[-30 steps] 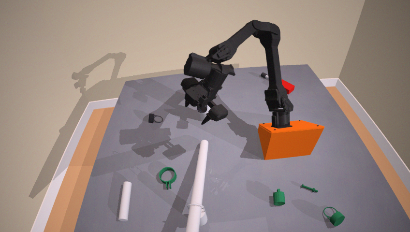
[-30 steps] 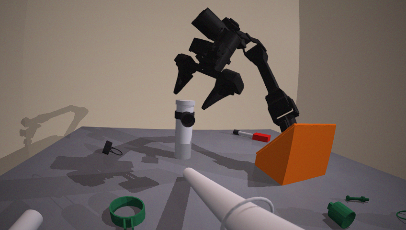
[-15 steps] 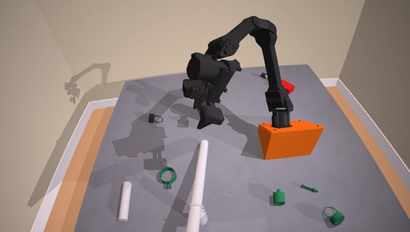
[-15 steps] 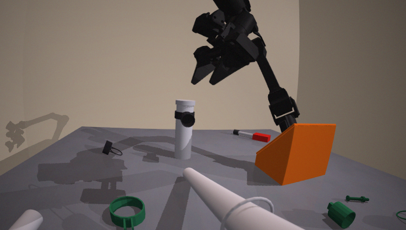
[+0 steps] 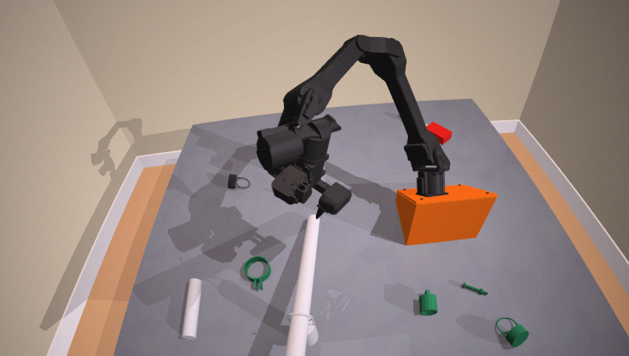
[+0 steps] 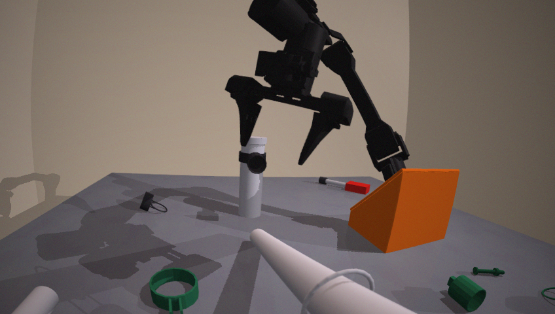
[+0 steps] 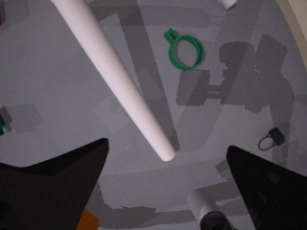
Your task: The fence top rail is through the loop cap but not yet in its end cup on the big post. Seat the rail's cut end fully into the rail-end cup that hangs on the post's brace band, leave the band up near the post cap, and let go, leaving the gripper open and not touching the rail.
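The white top rail [image 5: 306, 273] [image 6: 296, 260] [image 7: 120, 91] runs through the white loop [image 6: 352, 269]. Its cut end is free, short of the big post and outside the cup. The white post [image 6: 250, 194] [image 7: 199, 203] stands upright; the gripper hides it in the top view. The black brace band [image 6: 244, 156] sits high on it, just below the post cap [image 6: 258, 140], and the black rail-end cup [image 6: 256, 163] [image 7: 216, 220] hangs at the band's front. My gripper [image 6: 272, 154] is wide open and empty, above the rail's end. In the exterior view one fingertip overlaps the post cap; contact cannot be told.
A green band [image 5: 246, 270] and a white tube [image 5: 191, 308] lie left of the rail. A black loop cap [image 5: 232, 181] [image 6: 146, 201] lies farther back. Right are the orange base [image 5: 446, 220], a green cup [image 5: 428, 303], a bolt [image 5: 474, 288] and a green loop cap [image 5: 518, 335].
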